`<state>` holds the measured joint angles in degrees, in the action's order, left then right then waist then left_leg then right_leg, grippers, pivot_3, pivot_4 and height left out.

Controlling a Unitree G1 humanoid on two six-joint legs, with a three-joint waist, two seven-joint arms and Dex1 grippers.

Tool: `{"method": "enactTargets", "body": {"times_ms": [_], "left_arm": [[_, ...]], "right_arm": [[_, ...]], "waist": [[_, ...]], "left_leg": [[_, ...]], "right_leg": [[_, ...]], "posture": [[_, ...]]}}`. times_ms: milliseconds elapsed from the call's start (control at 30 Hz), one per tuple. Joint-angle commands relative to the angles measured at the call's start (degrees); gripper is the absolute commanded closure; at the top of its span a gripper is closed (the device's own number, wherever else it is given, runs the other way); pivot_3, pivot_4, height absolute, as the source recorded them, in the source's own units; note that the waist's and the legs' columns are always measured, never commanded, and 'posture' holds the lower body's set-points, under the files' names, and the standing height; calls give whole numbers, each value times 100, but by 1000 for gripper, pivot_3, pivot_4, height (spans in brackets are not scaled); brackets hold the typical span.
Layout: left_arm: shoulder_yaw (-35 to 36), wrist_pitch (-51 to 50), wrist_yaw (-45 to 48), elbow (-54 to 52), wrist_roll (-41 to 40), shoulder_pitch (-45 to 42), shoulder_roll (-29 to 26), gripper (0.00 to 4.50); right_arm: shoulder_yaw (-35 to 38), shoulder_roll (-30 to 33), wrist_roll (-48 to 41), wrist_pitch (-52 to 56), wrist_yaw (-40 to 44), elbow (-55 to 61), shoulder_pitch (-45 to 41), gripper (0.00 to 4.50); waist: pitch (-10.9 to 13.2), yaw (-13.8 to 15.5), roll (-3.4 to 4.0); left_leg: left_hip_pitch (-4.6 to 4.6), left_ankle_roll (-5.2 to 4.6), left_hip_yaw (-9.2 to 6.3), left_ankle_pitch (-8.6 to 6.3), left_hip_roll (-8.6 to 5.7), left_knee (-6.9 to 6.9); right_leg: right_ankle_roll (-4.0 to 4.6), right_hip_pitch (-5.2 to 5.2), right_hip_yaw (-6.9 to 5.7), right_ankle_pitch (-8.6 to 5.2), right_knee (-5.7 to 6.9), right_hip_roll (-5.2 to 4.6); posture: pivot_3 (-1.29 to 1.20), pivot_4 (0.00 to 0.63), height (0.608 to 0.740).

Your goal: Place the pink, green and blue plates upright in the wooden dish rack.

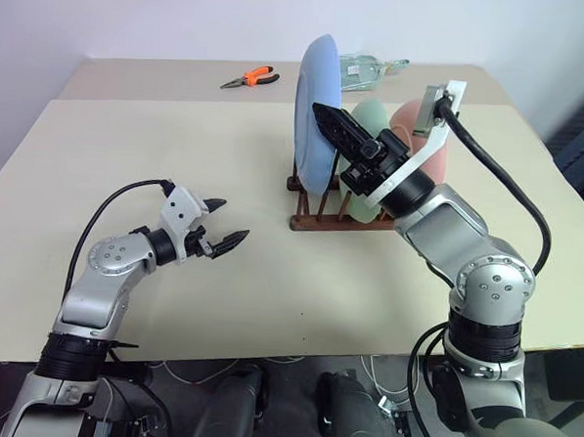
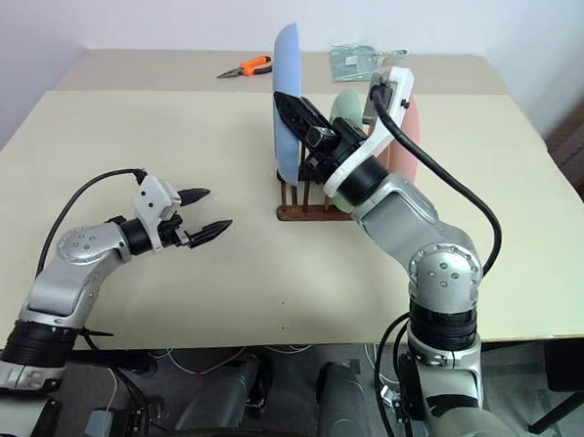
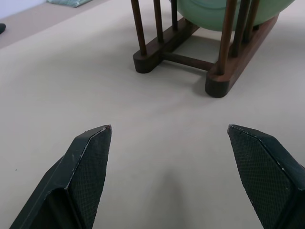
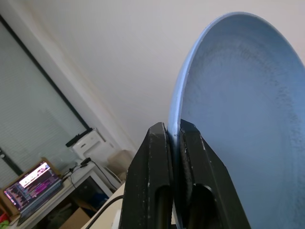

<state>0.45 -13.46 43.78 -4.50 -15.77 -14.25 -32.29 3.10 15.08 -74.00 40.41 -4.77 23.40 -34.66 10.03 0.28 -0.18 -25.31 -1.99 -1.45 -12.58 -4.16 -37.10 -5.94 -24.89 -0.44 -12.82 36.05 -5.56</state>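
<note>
A: What does the wooden dish rack look like?

B: Small, dark brown and smooth: two parallel base bars with rounded ends, a thin crossbar joining them, and slim round pegs rising in a row from each. It stands on the pale beige table, past the middle, slightly right of centre.

A: What is in it?

B: The green plate stands upright between the pegs, a pale mint disc with a matte surface. Just behind it on the right, the pink plate is also on edge, salmon-toned; its foot is hidden by the arm, so I cannot say which slot it sits in.

A: And the blue plate?

B: Light blue, round, shallowly dished, with a faintly speckled inner face. It is held vertical at the rack's left end, its lower edge still above the pegs. It does not rest on the bars.

A: Who holds it?

B: The right gripper. Its two black fingers are clenched on the plate's rim, one on each face.

A: The other claw?

B: The left gripper is released, its textured, wedge-shaped pads spread wide and holding nothing. It hovers low above the table, well apart from the rack on the left, pointing toward it.

A: Anything else on the table?

B: Orange-handled pliers and a clear greenish dustpan lying flat, both near the far edge.
</note>
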Motion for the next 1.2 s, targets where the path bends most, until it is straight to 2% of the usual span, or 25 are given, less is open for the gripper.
{"method": "enactTargets", "body": {"times_ms": [33,133,333,600,700,800,867,967,1067,1200], "left_arm": [[75,-38,-19,-255,-61,11,11,482],[41,-82,-20,-313,-51,34,25,482],[30,-139,-31,-369,-41,46,60,482],[-29,-191,-57,-439,-16,66,130,482],[1,-207,-112,-476,-4,88,138,482],[172,-139,-138,-389,29,168,11,482],[318,-79,-124,-277,48,251,-123,482],[368,71,-90,-112,160,355,-305,482],[389,257,-85,162,279,420,-384,482],[388,433,-133,331,377,489,-386,482]], "right_arm": [[45,-50,222,-18,156,-195,29,4451],[87,-71,340,21,281,-399,3,3451],[-26,175,1110,4,561,-419,-211,454],[-377,1230,2427,-5,1624,158,-573,454],[-2,2004,2645,-152,2243,700,-311,454],[1170,2875,2272,-57,2938,1026,541,454],[2151,3360,2236,98,3461,956,1555,454],[2819,3706,2591,-50,4115,808,2877,454],[2676,3567,3413,-643,4372,294,3794,454],[2194,3388,4080,-1173,4365,-324,3730,454]], "waist": [[0,-7,0],[0,-11,0],[0,-6,1],[1,5,1],[1,52,0],[1,87,-7],[-1,105,-10],[-3,59,-4],[-6,28,-7],[-5,-1,1]], "left_leg": [[0,1,0,1,0,0],[1,3,0,2,0,-1],[0,3,1,2,0,-1],[-1,3,3,2,0,0],[-4,3,3,2,0,-2],[-6,0,-3,0,0,-2],[-5,-4,-3,-2,0,-1],[-2,-10,-1,-7,2,0],[4,-9,0,-8,8,1],[7,-9,10,-8,10,0]], "right_leg": [[0,0,0,0,1,0],[2,0,0,-1,3,1],[0,-2,0,0,4,1],[1,-4,-1,-1,3,0],[7,-2,-1,-4,-3,-1],[8,11,-6,-6,-22,-3],[10,20,-6,-7,-40,-4],[10,32,-5,-6,-61,-6],[11,37,-4,-7,-62,-5],[11,33,-1,-7,-63,-8]], "posture": [[0,150,719],[0,150,719],[0,150,719],[0,150,719],[0,150,719],[0,150,719],[0,150,719],[0,150,719],[0,150,719],[0,150,719]]}}
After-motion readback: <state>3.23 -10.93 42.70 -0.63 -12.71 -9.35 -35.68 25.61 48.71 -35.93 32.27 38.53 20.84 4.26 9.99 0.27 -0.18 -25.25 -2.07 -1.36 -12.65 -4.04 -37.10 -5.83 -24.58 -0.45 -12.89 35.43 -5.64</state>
